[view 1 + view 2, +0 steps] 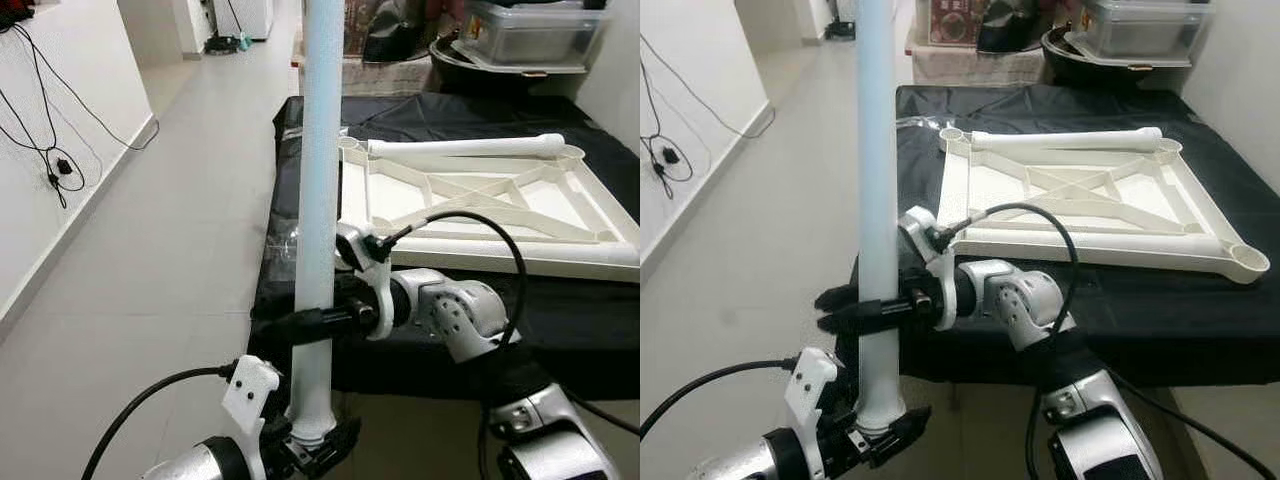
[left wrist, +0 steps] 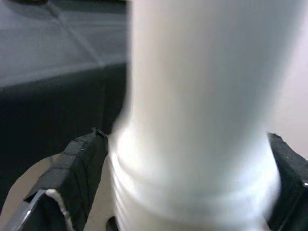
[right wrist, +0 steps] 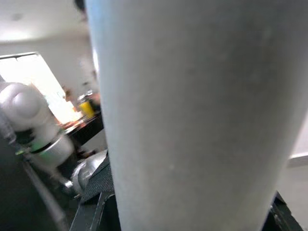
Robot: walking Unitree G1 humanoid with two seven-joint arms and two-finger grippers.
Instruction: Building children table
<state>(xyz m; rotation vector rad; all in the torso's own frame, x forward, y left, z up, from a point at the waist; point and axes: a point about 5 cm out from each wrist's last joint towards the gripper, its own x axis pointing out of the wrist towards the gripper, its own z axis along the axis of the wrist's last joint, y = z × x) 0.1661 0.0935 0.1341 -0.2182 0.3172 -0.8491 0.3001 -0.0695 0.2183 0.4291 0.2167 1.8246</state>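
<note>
— While the leg (image 1: 320,200) stands upright through the middle of the frame, what am I holding it with?

— Both grippers. I've got the left gripper (image 1: 312,440) clamped on its threaded lower end at the bottom of the frame, and the right gripper (image 1: 318,322) closed around the shaft just above that, reaching in from the right. The 2 sets of jaws are narrow, each pinching the tube.

— And the tabletop (image 1: 480,205)?

— It lies upside down on the black cloth (image 1: 560,310), right of center, ribs up. 1 other leg (image 1: 465,147) lies across its far edge. An open socket (image 1: 349,145) sits at the top-left corner of the tabletop, just right of the tube I'm holding.

— So what does the move turn on?

— I judge the long axis. It's vertical with the thread pointing down, away from the sockets, which open upward. The tube is beside and in front of the tabletop, so I'd need to carry it rightward and over that socket.
</note>
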